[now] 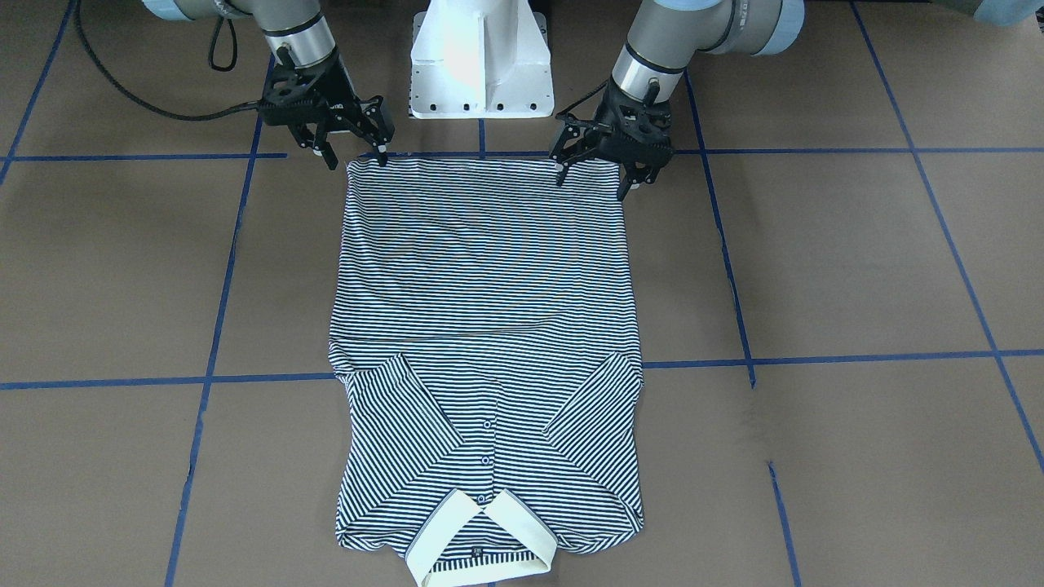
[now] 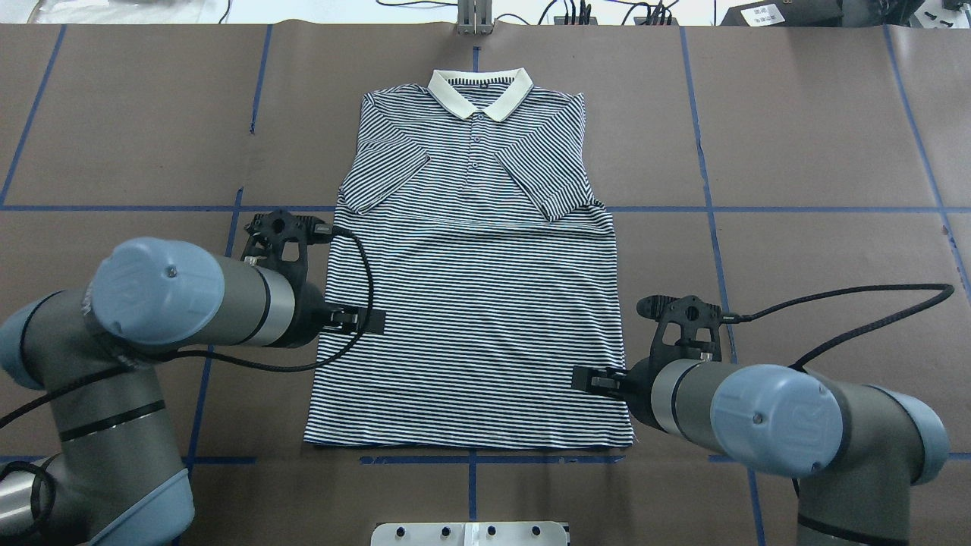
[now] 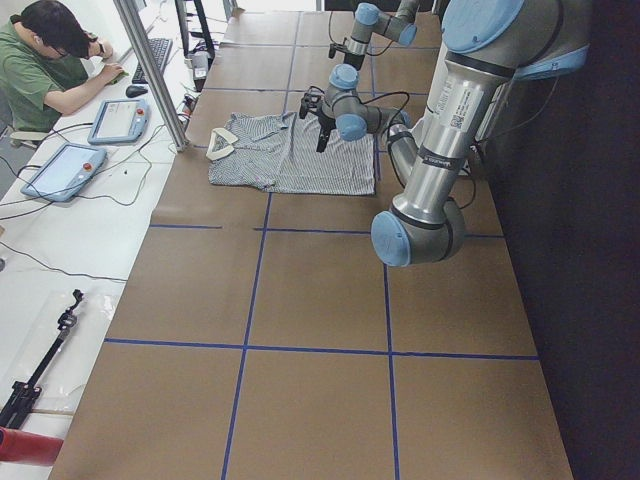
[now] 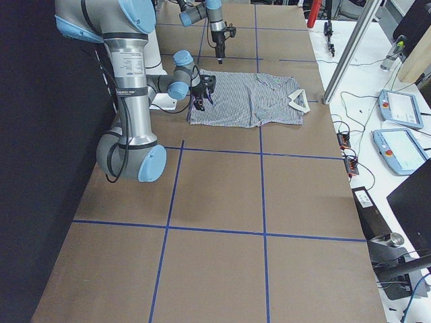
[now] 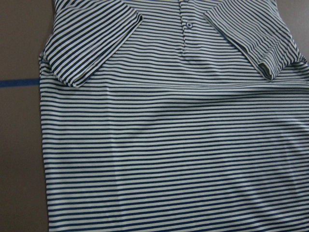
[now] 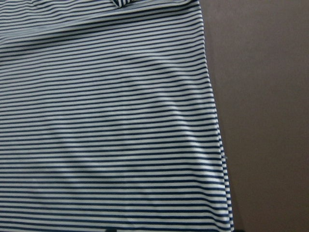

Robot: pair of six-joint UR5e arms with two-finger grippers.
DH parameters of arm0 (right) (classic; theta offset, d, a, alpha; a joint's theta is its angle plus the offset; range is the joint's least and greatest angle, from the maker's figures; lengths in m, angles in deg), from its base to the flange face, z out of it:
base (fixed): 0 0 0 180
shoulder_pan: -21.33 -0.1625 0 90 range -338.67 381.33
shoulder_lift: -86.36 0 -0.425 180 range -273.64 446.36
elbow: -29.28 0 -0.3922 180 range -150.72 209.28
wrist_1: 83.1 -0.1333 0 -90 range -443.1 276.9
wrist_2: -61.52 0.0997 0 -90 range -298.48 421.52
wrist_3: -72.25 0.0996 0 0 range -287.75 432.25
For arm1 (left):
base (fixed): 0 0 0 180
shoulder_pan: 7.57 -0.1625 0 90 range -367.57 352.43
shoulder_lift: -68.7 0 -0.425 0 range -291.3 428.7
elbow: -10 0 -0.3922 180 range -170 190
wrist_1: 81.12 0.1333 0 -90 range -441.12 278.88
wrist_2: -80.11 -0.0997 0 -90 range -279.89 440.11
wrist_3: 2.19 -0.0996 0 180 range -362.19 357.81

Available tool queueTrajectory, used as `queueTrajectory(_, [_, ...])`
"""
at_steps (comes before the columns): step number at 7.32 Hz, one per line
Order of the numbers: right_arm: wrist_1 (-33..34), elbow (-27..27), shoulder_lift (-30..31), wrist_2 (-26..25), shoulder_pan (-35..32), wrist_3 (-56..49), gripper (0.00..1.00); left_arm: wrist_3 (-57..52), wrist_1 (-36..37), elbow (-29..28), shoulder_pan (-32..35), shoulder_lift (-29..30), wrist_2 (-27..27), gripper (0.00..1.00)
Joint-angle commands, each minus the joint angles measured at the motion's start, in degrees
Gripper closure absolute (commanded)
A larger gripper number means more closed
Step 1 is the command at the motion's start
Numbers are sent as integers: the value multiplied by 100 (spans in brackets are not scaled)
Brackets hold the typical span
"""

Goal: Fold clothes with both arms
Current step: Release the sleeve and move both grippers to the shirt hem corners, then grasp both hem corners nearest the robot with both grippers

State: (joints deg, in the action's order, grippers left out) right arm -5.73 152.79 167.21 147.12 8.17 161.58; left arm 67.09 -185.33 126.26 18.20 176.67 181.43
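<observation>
The polo shirt [image 1: 485, 285] is being seen flat on the worktop [image 1: 816, 269], collar [image 1: 522, 526] farthest out, while left tool [image 1: 592, 187] and right tool [image 1: 358, 163] are being held open, one at each near hem corner

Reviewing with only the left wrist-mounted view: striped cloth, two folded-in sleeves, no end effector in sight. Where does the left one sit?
Observer: The black two-finger left end effector hangs open near a hem corner of the navy-and-white striped polo shirt, gripping nothing.
Operator: And the right?
Observer: The right end effector is open near the opposite hem corner.
Operator: Collar?
Observer: The plain cream collar lies flat, its two points spread, opposite the hem.
</observation>
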Motion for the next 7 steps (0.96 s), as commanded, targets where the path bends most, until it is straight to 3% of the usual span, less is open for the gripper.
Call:
queueTrajectory(1, [6,33,80,-307,349,155,17,1011,-20,134,-648,-625,-295,34])
queueTrajectory(5, [-2,41,89,-324,385,155,16,1158,-38,72,-1126,-935,-517,40])
queueTrajectory(7, [-11,41,97,-377,385,172,16,1229,-29,11,-1337,-892,-499,50])
